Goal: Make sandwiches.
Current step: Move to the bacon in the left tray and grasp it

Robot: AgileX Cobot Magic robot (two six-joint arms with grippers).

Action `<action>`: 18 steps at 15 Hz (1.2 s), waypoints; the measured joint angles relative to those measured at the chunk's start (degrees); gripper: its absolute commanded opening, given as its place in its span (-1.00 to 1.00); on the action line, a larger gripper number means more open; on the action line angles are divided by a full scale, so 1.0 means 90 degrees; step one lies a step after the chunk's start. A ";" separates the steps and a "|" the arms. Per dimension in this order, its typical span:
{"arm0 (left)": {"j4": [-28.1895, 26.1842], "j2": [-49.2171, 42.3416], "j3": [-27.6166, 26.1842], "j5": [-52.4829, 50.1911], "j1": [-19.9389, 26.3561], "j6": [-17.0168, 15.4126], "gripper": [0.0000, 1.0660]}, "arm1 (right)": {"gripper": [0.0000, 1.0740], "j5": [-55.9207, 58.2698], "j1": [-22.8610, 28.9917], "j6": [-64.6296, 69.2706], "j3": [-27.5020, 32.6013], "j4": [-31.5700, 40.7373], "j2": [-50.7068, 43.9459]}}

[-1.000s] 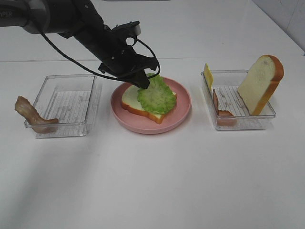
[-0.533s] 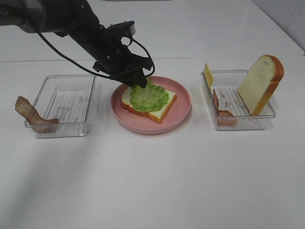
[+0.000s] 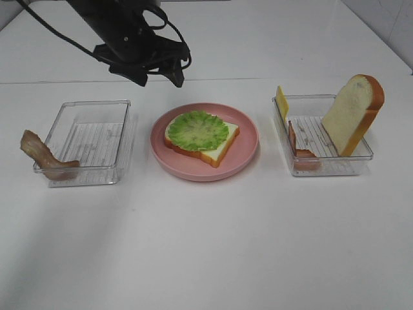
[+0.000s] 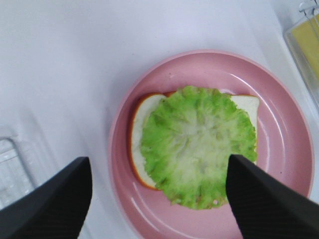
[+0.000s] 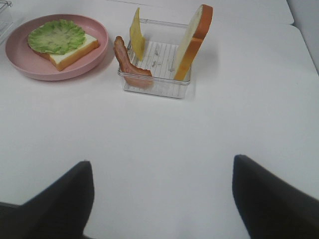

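Observation:
A bread slice [image 3: 219, 150] with an orange-brown crust lies on the pink plate [image 3: 246, 150], with a green lettuce leaf [image 3: 197, 130] flat on top. My left gripper [image 3: 160, 79] is open and empty, raised above the plate's far left side. In the left wrist view the lettuce [image 4: 199, 144] lies on the bread [image 4: 138, 149] between my open fingers [image 4: 50, 204]. A second bread slice [image 3: 353, 113], a cheese slice [image 3: 282, 102] and a bacon strip [image 3: 300, 152] stand in the right tray [image 3: 364, 155]. My right gripper [image 5: 162, 199] is open and empty over bare table, in front of that tray [image 5: 154, 84].
A clear tray [image 3: 122, 139] stands left of the plate with another bacon strip [image 3: 42, 155] draped over its left front corner. The table's back edge runs behind the trays.
My left gripper let go of the lettuce leaf onto the bread, then rose and moved back and to the left. The leaf now lies flat and centred on the slice.

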 measured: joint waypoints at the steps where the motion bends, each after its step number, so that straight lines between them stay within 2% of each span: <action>1: 0.0357 -0.0159 0.0000 0.0242 0.0000 -0.0274 0.35 | 0.36 0.0000 0.0000 0.0000 0.0000 0.0000 0.0000; 3: 0.1165 -0.0414 0.0000 0.0955 0.0000 -0.0783 0.35 | 0.36 0.0000 0.0000 0.0000 0.0000 0.0000 0.0000; 5: 0.1693 -0.0497 0.0000 0.1585 0.0000 -0.1038 0.35 | 0.36 0.0000 0.0000 0.0000 0.0000 0.0000 0.0000; 7: 0.2279 -0.0509 0.0000 0.2343 0.0000 -0.1197 0.35 | 0.36 0.0000 0.0000 0.0000 0.0000 0.0000 0.0000; 9: 0.2674 -0.0509 0.0000 0.2445 0.0006 -0.1241 0.35 | 0.36 0.0000 0.0000 0.0000 0.0000 0.0000 0.0000; 11: 0.2508 -0.0522 0.0000 0.2445 0.0140 -0.1267 0.35 | 0.36 0.0000 0.0000 0.0000 0.0000 0.0000 0.0000; 13: 0.1948 -0.0605 0.0064 0.2445 0.0471 -0.1267 0.35 | 0.36 0.0000 0.0000 0.0000 0.0000 0.0000 0.0000; 15: 0.1541 -0.0783 0.0497 0.2451 0.0853 -0.1273 0.35 | 0.36 0.0000 0.0000 0.0000 0.0000 0.0000 0.0000; 18: 0.1541 -0.1171 0.1420 0.2483 0.1178 -0.1273 0.35 | 0.36 0.0000 0.0000 0.0000 0.0000 0.0000 0.0000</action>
